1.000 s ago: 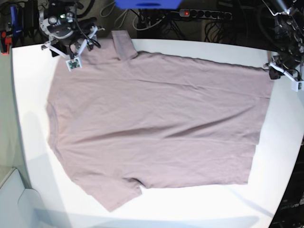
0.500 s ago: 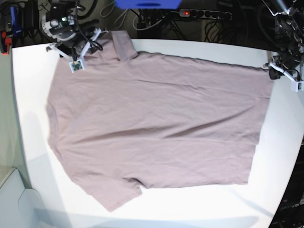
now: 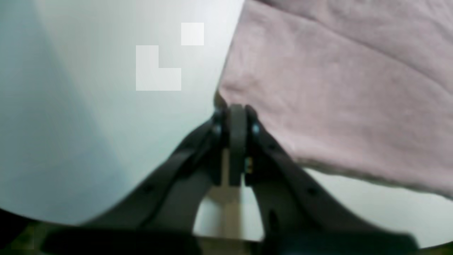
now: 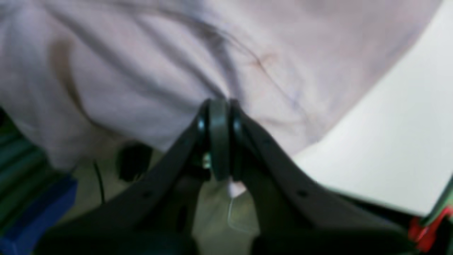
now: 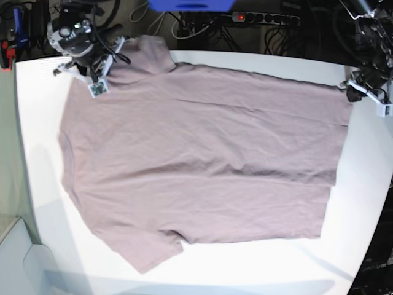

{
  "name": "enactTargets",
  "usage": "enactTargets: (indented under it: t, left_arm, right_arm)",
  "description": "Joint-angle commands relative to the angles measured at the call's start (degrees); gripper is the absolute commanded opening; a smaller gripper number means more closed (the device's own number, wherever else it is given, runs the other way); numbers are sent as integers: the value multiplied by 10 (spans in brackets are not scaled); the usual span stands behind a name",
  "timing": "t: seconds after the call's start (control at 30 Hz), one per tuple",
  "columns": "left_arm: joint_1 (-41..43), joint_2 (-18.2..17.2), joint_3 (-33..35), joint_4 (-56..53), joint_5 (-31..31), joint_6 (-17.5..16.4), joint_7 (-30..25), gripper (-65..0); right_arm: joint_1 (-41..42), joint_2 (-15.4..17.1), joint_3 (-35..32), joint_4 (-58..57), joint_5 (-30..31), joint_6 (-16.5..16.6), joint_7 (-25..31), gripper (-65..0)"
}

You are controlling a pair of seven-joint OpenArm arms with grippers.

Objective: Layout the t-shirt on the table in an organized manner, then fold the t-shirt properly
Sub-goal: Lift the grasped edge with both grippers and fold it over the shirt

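The mauve-pink t-shirt (image 5: 202, 160) lies spread flat on the white table (image 5: 37, 123), neckline to the left and hem to the right. In the base view my right gripper (image 5: 92, 66) is at the far left by the upper sleeve (image 5: 153, 52). Its wrist view shows it shut on the t-shirt (image 4: 148, 71), creases running out from the right gripper (image 4: 219, 106). My left gripper (image 5: 352, 92) sits at the far right hem corner. In the left wrist view the left gripper (image 3: 236, 110) is shut on that corner of the t-shirt (image 3: 336, 99), over the table (image 3: 106, 124).
Behind the table's far edge lie a power strip (image 5: 261, 17) with a red light, tangled cables and a blue object (image 5: 190, 5). A pale box (image 5: 18, 252) stands off the table's front left. The table's curved edge runs close to both grippers.
My right gripper went from wide open to shut on the fabric by the upper sleeve and shifted slightly back-left, pulling the sleeve fold. The left gripper stayed put.
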Motion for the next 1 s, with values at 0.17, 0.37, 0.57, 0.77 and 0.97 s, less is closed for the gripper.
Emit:
enactTargets:
  t: [0.17,0.37,0.57,0.77,0.97]
  left_arm:
    - [30,-8,-1,47,-63,-1,10,-649]
    - [38,-6,1,136,-90,-1,11,-649]
    - [31,-10,-2,202,-93,-1,58,-649]
    - [-7,-10,-2,208,-87,0,63,-649]
    - [-69,-12,2,179,-86,0,63,-649]
  right_arm:
    - [13,1,-2,22,5,6,8,-650]
    - [52,12,-2,24,5,6,8,-650]
    - [97,25,0,23,5,6,8,-650]
    - [145,28,0,21,5,6,6,-650]
    - [186,48,-3,6,5,6,2,-650]
